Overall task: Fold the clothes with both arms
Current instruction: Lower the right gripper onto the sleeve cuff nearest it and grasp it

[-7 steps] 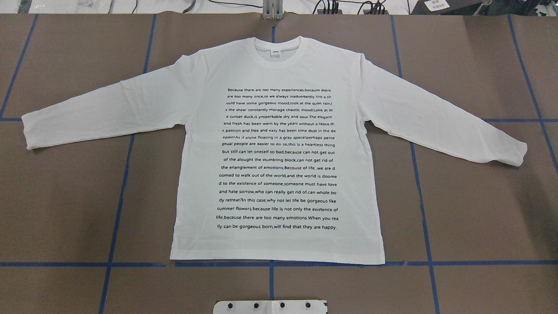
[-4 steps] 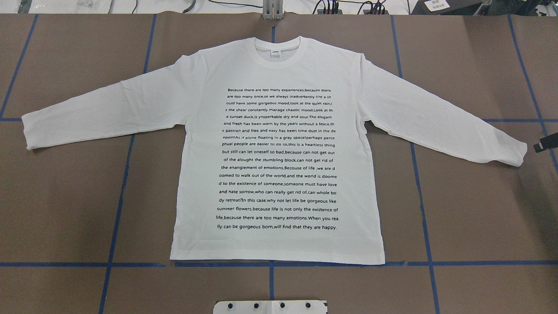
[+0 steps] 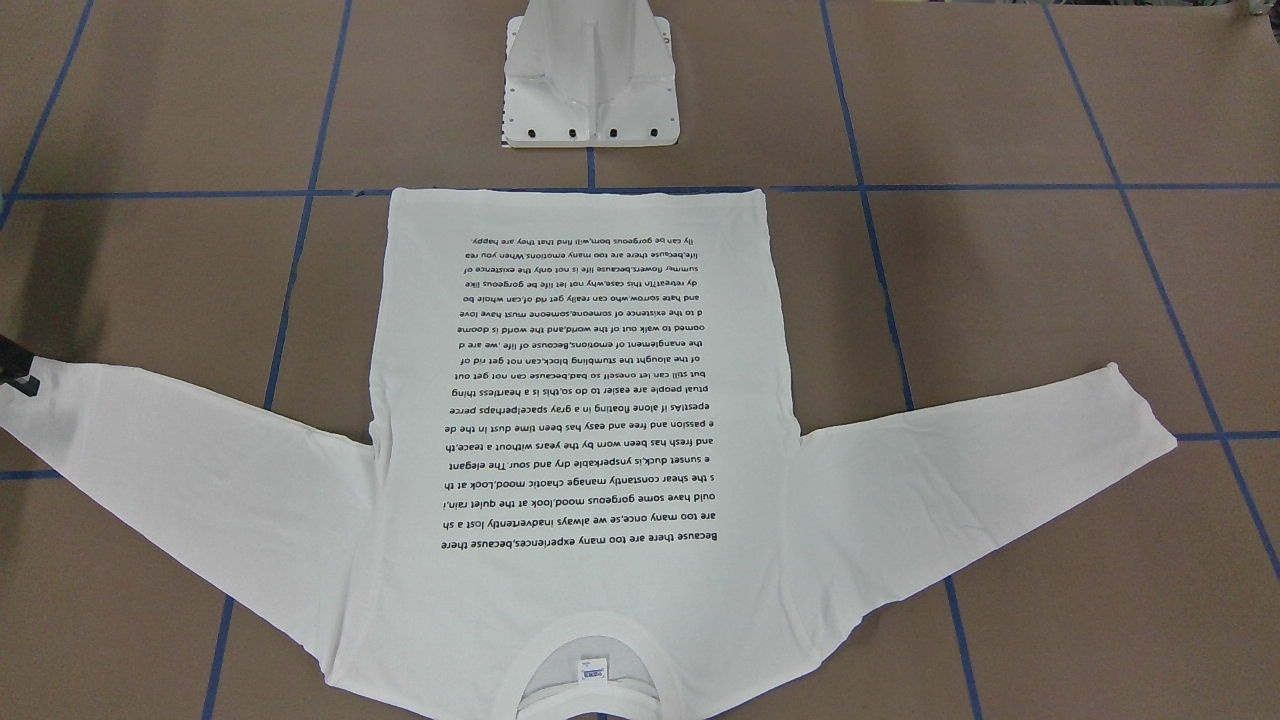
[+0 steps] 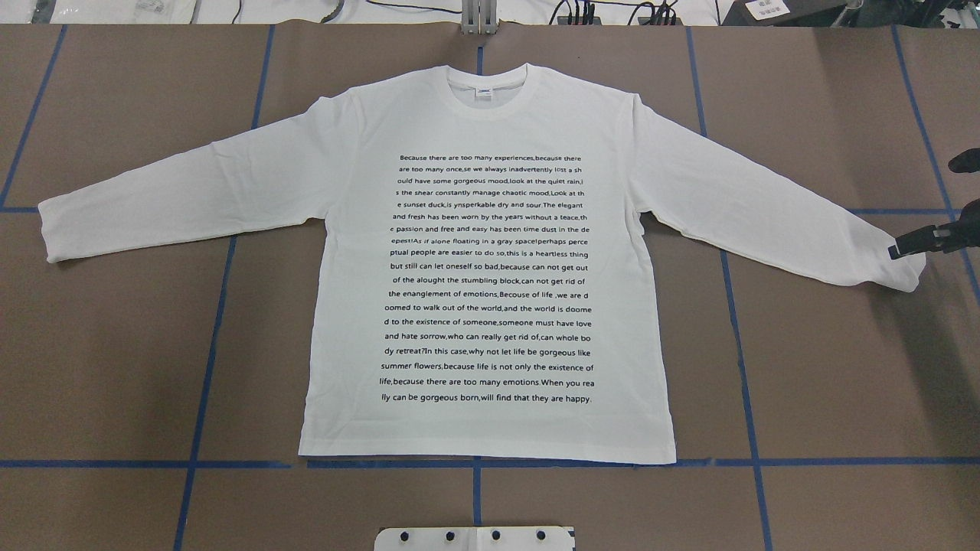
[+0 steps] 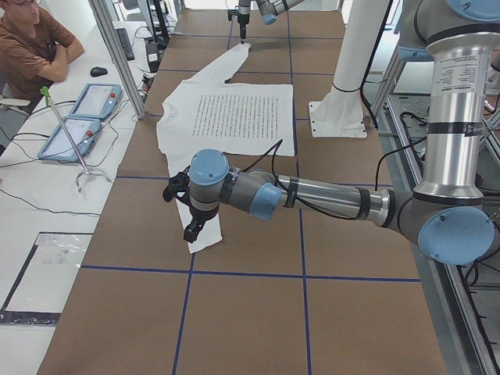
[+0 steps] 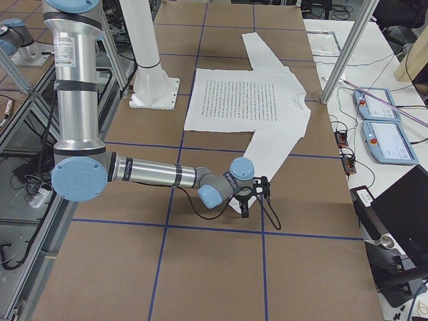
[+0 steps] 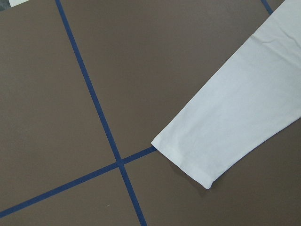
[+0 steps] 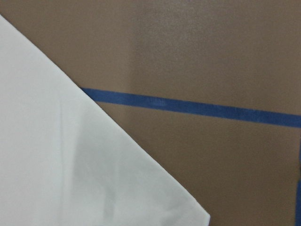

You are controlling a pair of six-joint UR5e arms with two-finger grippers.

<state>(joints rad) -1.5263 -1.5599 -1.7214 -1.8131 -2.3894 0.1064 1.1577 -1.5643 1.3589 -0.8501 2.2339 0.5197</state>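
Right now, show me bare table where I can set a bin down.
Free: the table between the T-shirt body, the left-side sleeve and the near tape line; the mirror patch under the other sleeve; the strips beside the pedestal base. Crowded: both cuffs, with the right gripper and left gripper over them.

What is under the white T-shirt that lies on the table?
Brown table covering with blue tape lines. The lines run in under the T-shirt and are hidden there; anything else beneath the cloth cannot be seen.
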